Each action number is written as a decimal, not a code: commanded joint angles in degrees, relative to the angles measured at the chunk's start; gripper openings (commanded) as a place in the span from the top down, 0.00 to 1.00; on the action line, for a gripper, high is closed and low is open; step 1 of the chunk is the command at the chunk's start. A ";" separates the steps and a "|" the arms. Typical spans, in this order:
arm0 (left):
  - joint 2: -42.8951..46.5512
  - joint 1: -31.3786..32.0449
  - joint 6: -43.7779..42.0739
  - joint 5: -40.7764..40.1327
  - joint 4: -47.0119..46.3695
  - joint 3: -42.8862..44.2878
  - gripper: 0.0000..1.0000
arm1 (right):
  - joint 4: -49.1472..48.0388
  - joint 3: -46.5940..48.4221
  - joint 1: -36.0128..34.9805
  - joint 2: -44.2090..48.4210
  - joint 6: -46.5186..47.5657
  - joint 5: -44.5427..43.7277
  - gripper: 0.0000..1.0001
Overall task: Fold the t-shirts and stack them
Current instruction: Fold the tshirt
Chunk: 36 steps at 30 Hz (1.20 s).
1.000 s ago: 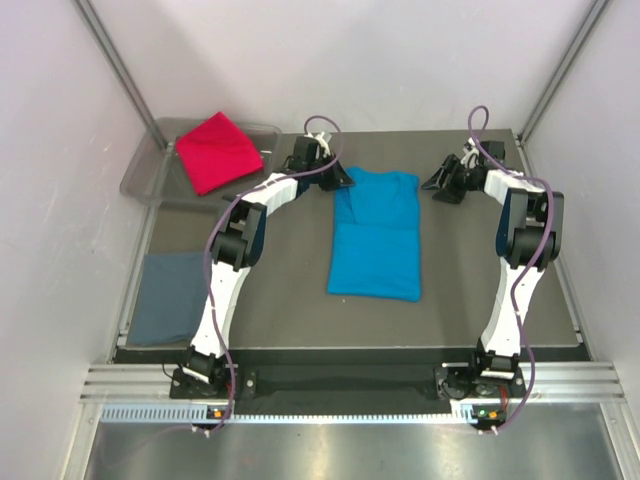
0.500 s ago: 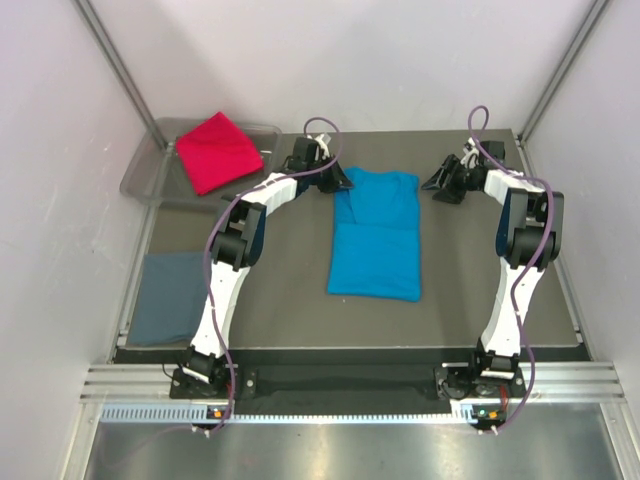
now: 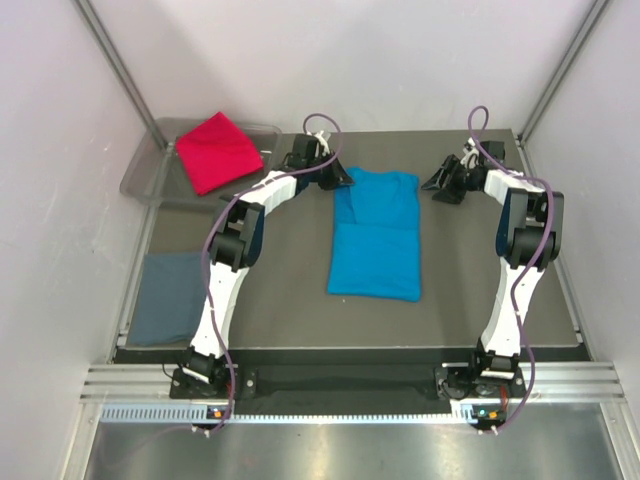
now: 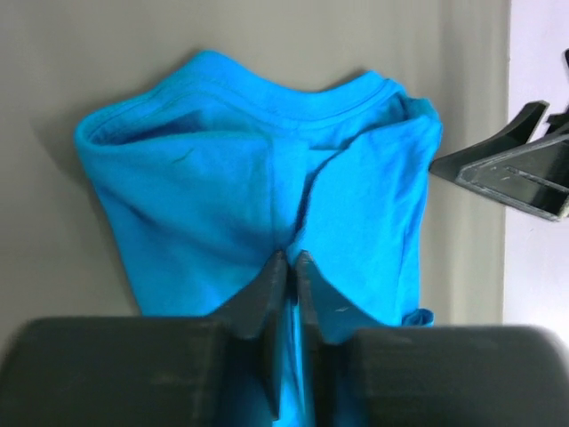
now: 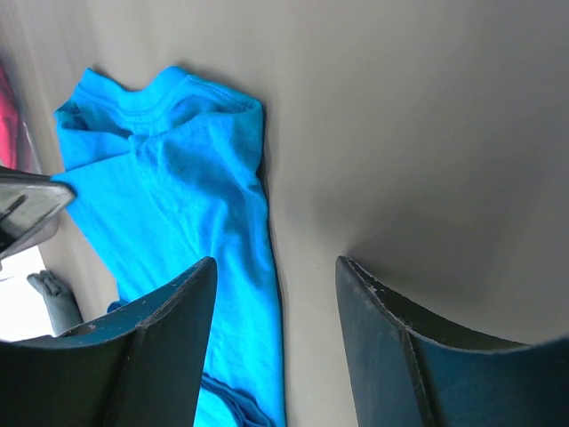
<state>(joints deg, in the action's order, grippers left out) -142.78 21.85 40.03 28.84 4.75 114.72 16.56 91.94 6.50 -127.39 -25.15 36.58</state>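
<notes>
progress: no stack yet, looks like the folding stage | blue shirt (image 3: pixel 377 235) is a long strip in the middle of the table (image 3: pixel 270 290), red shirt (image 3: pixel 217 150) in the tray (image 3: pixel 140 175) far left, grey shirt (image 3: pixel 168 295) folded near left | left end effector (image 4: pixel 290 260) pinched together on the blue shirt's collar end, right end effector (image 5: pixel 276 262) apart, empty, just beside it | vs earlier: basically nothing moves

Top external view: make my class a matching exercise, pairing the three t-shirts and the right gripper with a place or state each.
Column one:
1 turquoise t-shirt
2 red t-shirt
3 grey-blue t-shirt
4 right gripper

Column two:
A in the clear tray
B open
C at the near left edge of the table
D middle of the table

Pairs: 1-D, 2-A, 3-C, 4-B
</notes>
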 commanded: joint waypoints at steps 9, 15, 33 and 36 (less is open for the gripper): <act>3.83 0.13 0.40 -0.36 -0.63 2.26 0.78 | 1.29 3.24 -0.26 -1.89 0.36 0.60 0.43; 2.07 0.13 -0.13 -0.36 0.69 3.85 0.78 | 1.20 3.51 -0.26 -2.07 0.54 0.69 0.43; 1.19 0.74 -5.57 -3.97 6.84 5.52 0.66 | 1.11 2.81 -0.17 -2.33 0.54 1.04 0.44; 1.19 0.74 -6.37 -4.76 7.20 5.78 0.66 | 1.11 2.72 -0.09 -2.42 0.62 1.04 0.43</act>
<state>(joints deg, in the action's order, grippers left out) -143.00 22.28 36.42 25.52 11.73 119.81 17.58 93.12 6.50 -128.14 -25.23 37.43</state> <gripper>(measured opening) 0.340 0.566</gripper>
